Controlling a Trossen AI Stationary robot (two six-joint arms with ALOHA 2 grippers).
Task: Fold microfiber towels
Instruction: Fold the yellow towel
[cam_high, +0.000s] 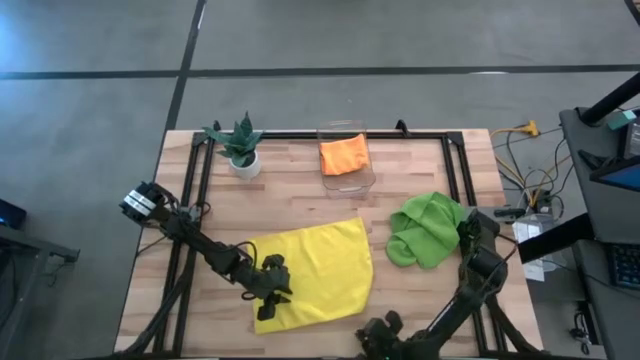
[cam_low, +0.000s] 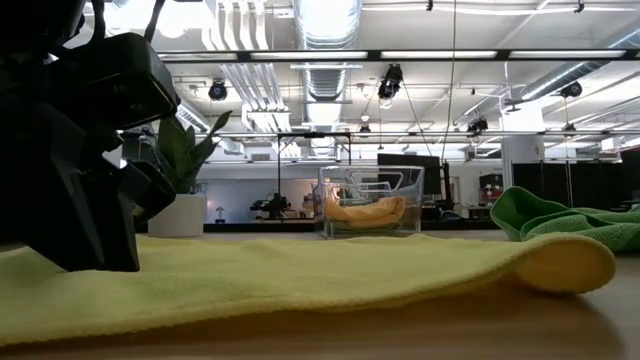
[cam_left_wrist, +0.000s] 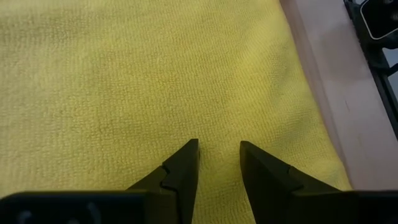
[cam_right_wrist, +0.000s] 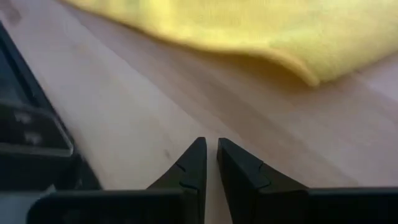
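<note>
The yellow towel (cam_high: 315, 270) lies flat on the table's near middle. In the low view its right end (cam_low: 570, 262) is a rounded fold, two layers thick. My left gripper (cam_high: 272, 292) is open over the towel's left part, its fingertips (cam_left_wrist: 219, 144) down at the cloth. My right gripper (cam_high: 385, 330) hovers shut over bare wood (cam_right_wrist: 155, 112) near the table's front edge, just off the towel's near right corner (cam_right_wrist: 311, 74). A crumpled lime green towel (cam_high: 428, 228) lies at the right. An orange towel (cam_high: 344, 154) sits in the clear bin. My left gripper's two fingertips (cam_left_wrist: 186, 152) meet the top layer of the yellow towel (cam_left_wrist: 217, 124) near its left edge, slanting down from the table's left. No cloth is gathered between the fingers. The towel lies flat on the table.
A clear plastic bin (cam_high: 348, 178) and a small potted plant (cam_high: 242, 150) stand along the far edge. Black frame rails (cam_high: 200, 180) run down both sides of the tabletop. Bare wood shows between the yellow towel and the bin.
</note>
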